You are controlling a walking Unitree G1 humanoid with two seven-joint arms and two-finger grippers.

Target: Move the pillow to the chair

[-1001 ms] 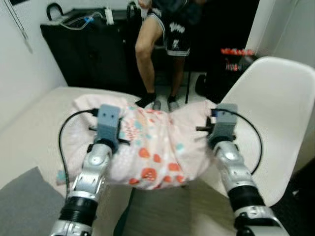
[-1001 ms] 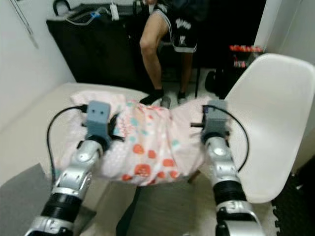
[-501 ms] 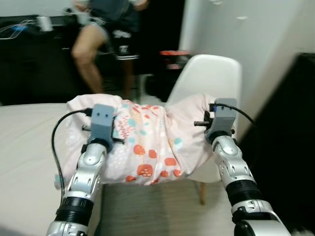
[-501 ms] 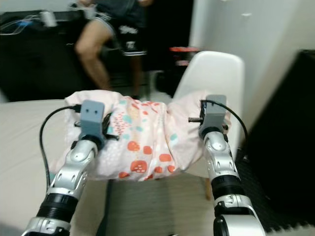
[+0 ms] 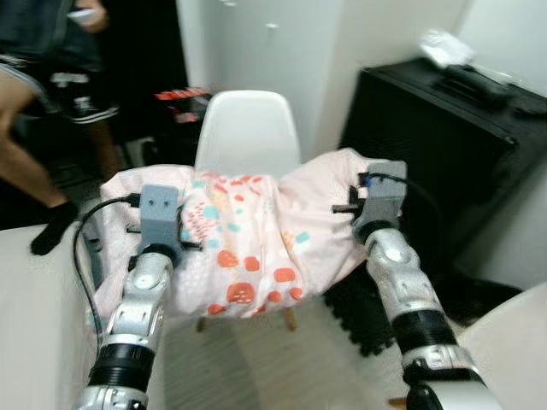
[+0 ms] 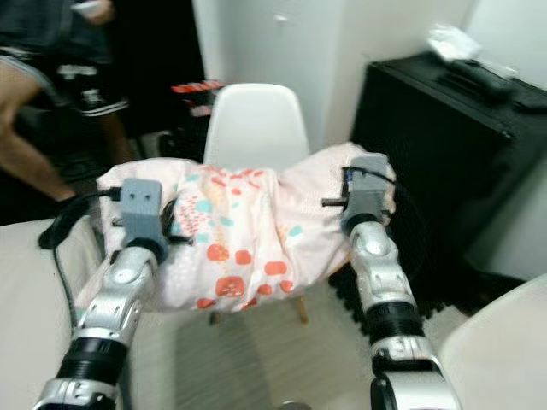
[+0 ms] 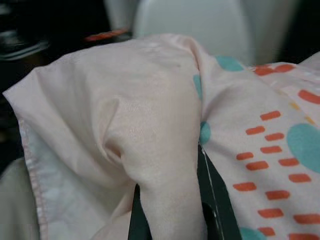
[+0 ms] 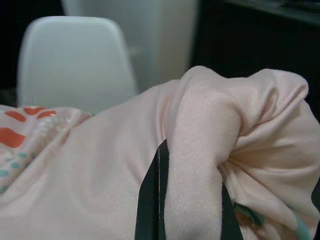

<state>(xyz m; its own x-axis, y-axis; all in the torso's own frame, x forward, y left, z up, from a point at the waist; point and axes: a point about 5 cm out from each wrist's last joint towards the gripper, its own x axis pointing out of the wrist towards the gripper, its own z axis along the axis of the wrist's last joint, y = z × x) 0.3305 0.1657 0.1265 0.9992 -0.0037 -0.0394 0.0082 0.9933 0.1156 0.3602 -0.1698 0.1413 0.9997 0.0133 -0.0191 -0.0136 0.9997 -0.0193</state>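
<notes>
Both claws are clamped on the pillow (image 5: 248, 248), one at each end: the left gripper (image 7: 172, 210) pinches a fold of pale pink fabric, and the right gripper (image 8: 187, 200) does the same on its side. The pillow hangs in the air mid-frame between the silver arms, right in front of the white chair (image 5: 248, 132) at upper centre. A person's leg (image 5: 34, 171) shows at the upper left and a black cabinet (image 5: 436, 145) on the right.

You see the pink pillow (image 5: 248, 248) with orange and teal prints, bunched and sagging between the left gripper (image 7: 172, 220) and right gripper (image 8: 187, 220), white chair (image 5: 246, 132) upright just beyond them
</notes>
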